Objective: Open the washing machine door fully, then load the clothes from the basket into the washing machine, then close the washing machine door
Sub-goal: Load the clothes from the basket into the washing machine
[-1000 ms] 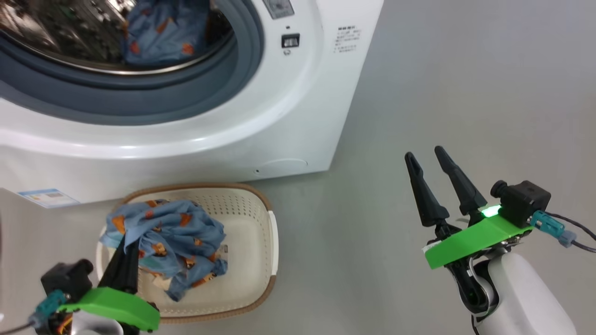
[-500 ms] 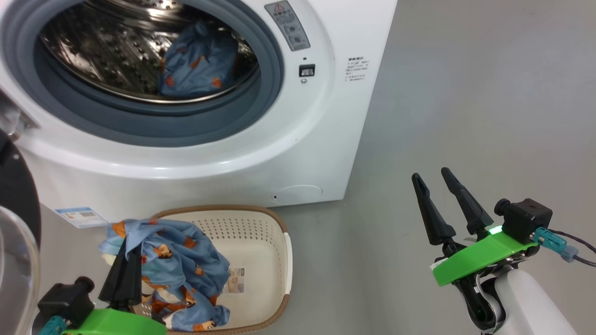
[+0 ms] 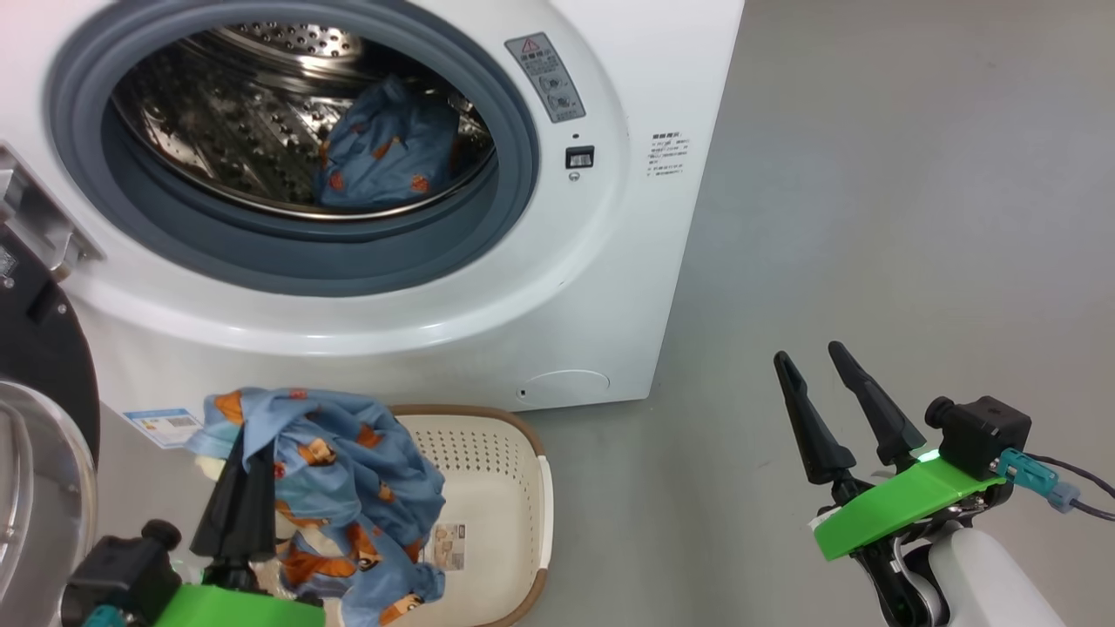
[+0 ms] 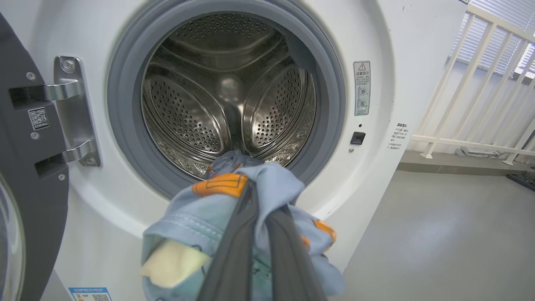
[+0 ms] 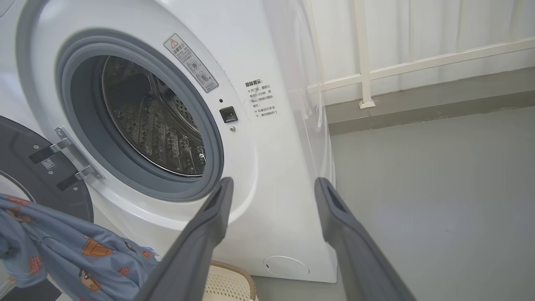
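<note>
The white washing machine (image 3: 557, 279) stands with its black door (image 3: 39, 348) swung open to the left. One blue bear-print garment (image 3: 392, 152) lies in the steel drum (image 4: 225, 108). My left gripper (image 3: 244, 440) is shut on the remaining clothes (image 3: 340, 488), a blue bear-print bundle with cream cloth (image 4: 171, 263), lifted above the cream basket (image 3: 496, 496) and in front of the drum opening. My right gripper (image 3: 814, 361) hangs open over the floor to the right of the machine, holding nothing.
Grey floor (image 3: 871, 218) spreads to the right of the machine. A white railing (image 4: 472, 83) runs along the wall behind. A blue sticker (image 3: 161, 424) sits low on the machine's front. The door's hinge bracket (image 4: 73, 113) is at the opening's left.
The head camera has tilted up, so more of the drum shows. My left gripper has raised the clothes bundle higher out of the basket. The right gripper has kept its pose.
</note>
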